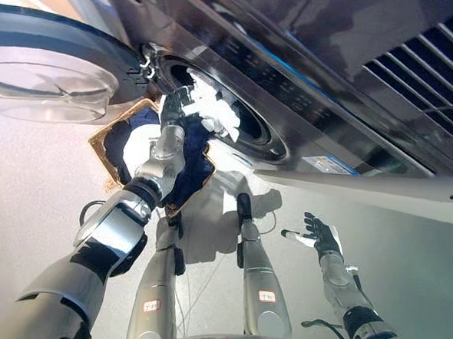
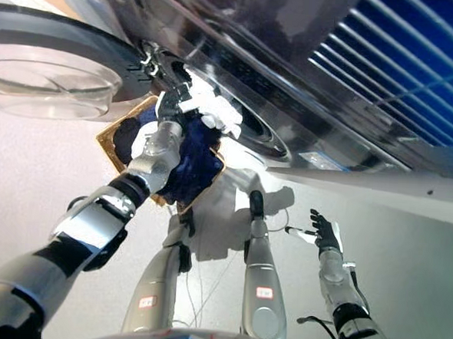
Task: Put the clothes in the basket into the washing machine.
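Note:
My left hand (image 1: 175, 109) is raised to the mouth of the washing machine drum (image 1: 256, 133), its fingers curled on a white garment (image 1: 216, 113) that hangs over the drum's rim. Below it on the floor stands the wicker basket (image 1: 103, 137), holding dark blue clothes (image 1: 194, 171) and a white piece (image 1: 138, 145), partly hidden by my left forearm. My right hand (image 1: 321, 237) hangs low at the right with its fingers spread, holding nothing and well away from the machine and basket.
The round glass door (image 1: 51, 78) of the machine stands swung open at the left, next to the basket. The machine's dark front panel (image 1: 308, 90) runs across the top. A pale floor (image 1: 407, 242) lies below.

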`<state>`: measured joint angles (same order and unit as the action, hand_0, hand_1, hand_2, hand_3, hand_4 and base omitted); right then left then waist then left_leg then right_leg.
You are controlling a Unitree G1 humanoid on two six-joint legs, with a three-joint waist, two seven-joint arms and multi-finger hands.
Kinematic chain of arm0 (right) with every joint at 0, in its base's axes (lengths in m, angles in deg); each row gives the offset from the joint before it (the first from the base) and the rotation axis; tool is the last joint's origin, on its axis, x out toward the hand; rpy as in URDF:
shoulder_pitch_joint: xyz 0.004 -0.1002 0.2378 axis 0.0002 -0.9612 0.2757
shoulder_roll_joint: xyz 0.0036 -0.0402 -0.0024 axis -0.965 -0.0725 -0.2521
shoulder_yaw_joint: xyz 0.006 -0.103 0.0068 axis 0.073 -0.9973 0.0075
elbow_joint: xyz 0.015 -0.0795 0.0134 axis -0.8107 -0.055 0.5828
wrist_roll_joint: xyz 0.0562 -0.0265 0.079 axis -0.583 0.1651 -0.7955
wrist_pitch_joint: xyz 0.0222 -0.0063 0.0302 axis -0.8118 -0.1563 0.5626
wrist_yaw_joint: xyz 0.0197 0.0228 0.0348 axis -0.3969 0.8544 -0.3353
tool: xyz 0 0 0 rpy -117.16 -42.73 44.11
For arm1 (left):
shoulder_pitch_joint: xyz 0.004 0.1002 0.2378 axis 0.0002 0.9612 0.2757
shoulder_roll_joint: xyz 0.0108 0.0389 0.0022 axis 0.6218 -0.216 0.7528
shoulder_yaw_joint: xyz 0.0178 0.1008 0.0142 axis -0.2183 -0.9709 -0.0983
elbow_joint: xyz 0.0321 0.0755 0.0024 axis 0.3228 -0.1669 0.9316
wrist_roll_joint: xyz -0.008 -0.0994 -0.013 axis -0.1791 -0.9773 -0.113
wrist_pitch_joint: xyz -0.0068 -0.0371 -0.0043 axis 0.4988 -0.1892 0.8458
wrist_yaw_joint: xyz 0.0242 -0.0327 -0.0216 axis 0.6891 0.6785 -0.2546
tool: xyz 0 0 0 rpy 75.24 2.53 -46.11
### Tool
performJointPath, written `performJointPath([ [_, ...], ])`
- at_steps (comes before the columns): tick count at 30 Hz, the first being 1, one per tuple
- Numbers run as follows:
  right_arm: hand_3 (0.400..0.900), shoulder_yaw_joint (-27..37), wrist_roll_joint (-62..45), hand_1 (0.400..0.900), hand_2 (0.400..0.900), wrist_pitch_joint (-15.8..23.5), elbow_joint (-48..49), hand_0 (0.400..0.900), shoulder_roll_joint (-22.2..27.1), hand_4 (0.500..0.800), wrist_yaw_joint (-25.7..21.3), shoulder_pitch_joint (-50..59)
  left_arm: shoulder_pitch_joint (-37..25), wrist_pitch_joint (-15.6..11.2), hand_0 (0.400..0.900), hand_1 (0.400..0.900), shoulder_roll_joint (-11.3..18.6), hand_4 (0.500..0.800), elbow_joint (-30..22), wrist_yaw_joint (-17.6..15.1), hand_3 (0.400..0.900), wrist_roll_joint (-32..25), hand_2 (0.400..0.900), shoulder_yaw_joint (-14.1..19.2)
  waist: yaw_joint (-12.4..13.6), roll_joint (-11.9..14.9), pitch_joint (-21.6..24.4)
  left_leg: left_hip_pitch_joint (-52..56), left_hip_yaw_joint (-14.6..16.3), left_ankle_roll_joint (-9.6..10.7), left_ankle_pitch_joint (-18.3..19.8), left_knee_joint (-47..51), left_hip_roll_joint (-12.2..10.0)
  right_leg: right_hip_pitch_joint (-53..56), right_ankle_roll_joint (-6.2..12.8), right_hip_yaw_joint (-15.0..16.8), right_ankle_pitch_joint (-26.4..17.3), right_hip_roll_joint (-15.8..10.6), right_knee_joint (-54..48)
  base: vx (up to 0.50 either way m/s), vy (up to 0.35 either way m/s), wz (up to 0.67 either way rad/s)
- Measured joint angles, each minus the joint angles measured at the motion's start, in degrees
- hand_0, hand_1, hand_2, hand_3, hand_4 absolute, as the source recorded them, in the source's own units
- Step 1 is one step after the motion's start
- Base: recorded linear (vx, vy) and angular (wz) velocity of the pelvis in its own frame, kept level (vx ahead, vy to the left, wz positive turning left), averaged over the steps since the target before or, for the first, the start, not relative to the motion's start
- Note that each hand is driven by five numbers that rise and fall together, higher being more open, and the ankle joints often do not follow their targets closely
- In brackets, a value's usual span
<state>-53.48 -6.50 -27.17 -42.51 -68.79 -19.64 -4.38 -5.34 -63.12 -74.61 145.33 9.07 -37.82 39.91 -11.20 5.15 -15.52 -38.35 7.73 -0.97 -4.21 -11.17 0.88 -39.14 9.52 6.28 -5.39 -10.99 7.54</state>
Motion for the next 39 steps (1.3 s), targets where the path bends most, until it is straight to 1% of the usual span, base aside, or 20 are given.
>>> performJointPath([
  [3,0.9,0.1,0.0,0.9,0.9,-0.1,2.2,0.9,0.1,0.8,0.2,-1.3,-1.0,0.0,0.4,0.4,-0.1,0.5,0.1,0.3,0.4,-2.7,0.4,1.3,-0.4,-0.5,0.4,0.0,0.8,0.0,0.0,0.7,-0.1,-0.9,0.18,1.6,-0.8,0.3,-0.7,0.05,-0.055,-0.12],
  [4,0.9,0.1,0.0,0.9,0.9,-0.2,2.6,0.9,0.1,0.8,0.2,-1.8,-1.9,0.0,0.4,0.4,-0.4,0.5,0.9,0.3,0.4,-3.5,0.4,1.6,-0.6,-0.6,0.5,0.0,1.0,0.1,-0.1,1.0,-0.2,-1.1,0.17,1.9,-0.9,0.5,-0.8,0.03,-0.038,-0.07],
  [7,0.9,0.2,0.0,0.9,0.9,-0.4,3.6,0.9,0.2,0.8,0.2,-2.3,-3.9,0.0,0.4,0.4,-0.9,0.5,2.0,0.4,0.4,-5.6,0.4,1.7,-1.2,-0.8,0.6,0.0,1.4,0.5,-0.2,1.5,-0.7,-1.6,0.12,2.3,-0.9,1.1,-0.7,0.03,-0.048,-0.04],
  [10,0.9,0.5,0.0,0.9,0.9,-0.4,3.9,0.9,0.2,0.8,0.2,-2.5,-4.6,0.0,0.4,0.4,-1.7,0.5,2.3,0.4,0.4,-7.4,0.4,3.0,-1.6,-1.2,0.8,0.0,1.5,0.9,-0.4,2.0,-1.1,-2.0,0.06,2.5,-1.0,1.6,-0.7,0.03,-0.035,-0.06],
  [13,0.9,0.6,-0.1,0.9,0.9,-0.4,5.2,0.9,0.3,0.8,0.2,-3.0,-4.9,0.0,0.4,0.4,-2.5,0.5,2.2,0.5,0.4,-9.7,0.4,3.3,-1.6,-1.8,1.1,-0.1,1.5,1.1,-0.7,2.9,-1.2,-2.7,-0.01,2.6,-1.0,1.8,-0.7,0.03,-0.042,0.01],
  [14,0.9,0.7,-0.1,0.9,0.9,-0.4,5.9,0.9,0.3,0.8,0.2,-3.5,-4.9,0.0,0.429,0.429,-2.8,0.518,2.2,0.5,0.429,-9.8,0.429,3.3,-1.6,-2.0,1.2,-0.1,1.5,1.2,-0.7,3.0,-1.3,-2.7,-0.01,2.6,-1.0,1.9,-0.7,0.02,-0.06,0.1],
  [15,0.9,0.7,-0.1,0.9,0.9,-0.4,6.4,0.9,0.3,0.8,0.3,-4.0,-5.0,0.0,0.761,0.761,-3.1,0.716,2.2,0.6,0.761,-9.8,0.761,3.3,-1.6,-2.1,1.3,-0.1,1.5,1.2,-0.8,3.2,-1.4,-2.7,-0.01,2.6,-1.0,2.0,-0.8,0.02,-0.044,0.09],
  [16,0.9,0.6,-0.1,0.9,0.9,-0.3,7.0,0.9,0.3,0.8,0.3,-4.5,-5.0,0.0,0.9,0.9,-3.4,0.8,2.2,0.9,0.9,-9.7,0.9,3.3,-1.6,-2.2,1.4,-0.1,1.3,1.3,-0.8,3.4,-1.5,-2.7,-0.02,2.5,-1.0,2.1,-0.8,0.01,-0.035,0.1],
  [22,0.9,0.7,-0.7,0.9,0.9,-0.3,6.8,0.9,0.3,0.8,0.4,-4.5,-5.4,0.0,0.9,0.9,-4.5,0.8,2.1,1.4,0.9,-9.4,0.9,3.2,-1.5,-2.2,1.4,-0.2,1.0,1.5,-1.0,3.5,-1.6,-2.8,-0.04,2.3,-1.0,2.2,-0.8,-0.01,-0.029,0.13],
  [26,0.9,0.7,-1.1,0.9,0.9,-0.3,6.6,0.9,0.3,0.8,0.3,-4.5,-5.9,-0.1,0.9,0.9,-5.3,0.8,2.1,1.4,0.9,-9.3,0.9,3.1,-1.4,-2.4,1.5,-0.6,0.0,1.6,-1.2,3.5,-1.6,-2.8,-0.16,1.4,-0.9,2.2,-0.7,-0.01,-0.011,0.11],
  [27,0.9,0.7,-1.1,0.9,0.9,-0.3,6.6,0.9,0.4,0.8,0.3,-4.5,-5.9,-0.1,0.9,0.9,-5.5,0.8,2.1,1.4,0.9,-9.3,0.9,3.1,-1.4,-2.8,1.7,-1.0,-0.5,1.7,-1.4,3.5,-1.6,-2.8,-0.18,1.0,-0.9,2.2,-0.7,-0.03,-0.007,0.12],
  [31,0.9,0.6,-1.2,0.9,0.9,-0.1,6.7,0.9,0.4,0.8,0.3,-4.5,-5.9,-0.2,0.9,0.9,-5.6,0.8,1.2,1.4,0.9,-8.9,0.9,3.1,-0.5,-3.4,2.0,-1.2,-1.1,1.7,-1.6,3.5,-1.6,-2.8,-0.25,0.5,-0.9,2.2,-0.6,-0.02,0.002,0.06],
  [32,0.9,0.5,-1.2,0.9,0.9,0.0,6.7,0.9,0.4,0.8,0.3,-4.5,-5.9,-0.2,0.9,0.9,-5.4,0.8,1.0,1.4,0.9,-7.9,0.9,3.1,-0.2,-3.5,2.1,-1.3,-1.2,1.7,-1.7,3.5,-1.6,-2.8,-0.25,0.4,-0.9,2.2,-0.5,-0.03,0.007,0.06],
  [38,0.9,-0.1,-1.2,0.9,0.9,0.1,6.5,0.9,0.4,0.8,0.2,-4.3,-2.5,-0.6,0.9,0.9,-5.1,0.8,-0.2,2.0,0.9,-5.4,0.9,3.3,0.2,-3.6,2.1,-1.3,-2.1,1.8,-2.0,3.3,-1.5,-2.5,-0.26,-0.5,-0.9,2.1,-0.3,-0.02,0.016,0.06],
  [39,0.9,-0.3,-1.2,0.9,0.9,0.0,6.4,0.9,0.4,0.8,0.2,-3.9,-1.3,-0.9,0.9,0.9,-4.8,0.8,-0.3,2.5,0.9,-4.8,0.9,3.3,0.2,-3.5,2.1,-1.3,-2.3,1.8,-2.0,3.2,-1.6,-2.3,-0.28,-0.7,-0.9,2.2,-0.2,-0.02,0.035,0.1],
])
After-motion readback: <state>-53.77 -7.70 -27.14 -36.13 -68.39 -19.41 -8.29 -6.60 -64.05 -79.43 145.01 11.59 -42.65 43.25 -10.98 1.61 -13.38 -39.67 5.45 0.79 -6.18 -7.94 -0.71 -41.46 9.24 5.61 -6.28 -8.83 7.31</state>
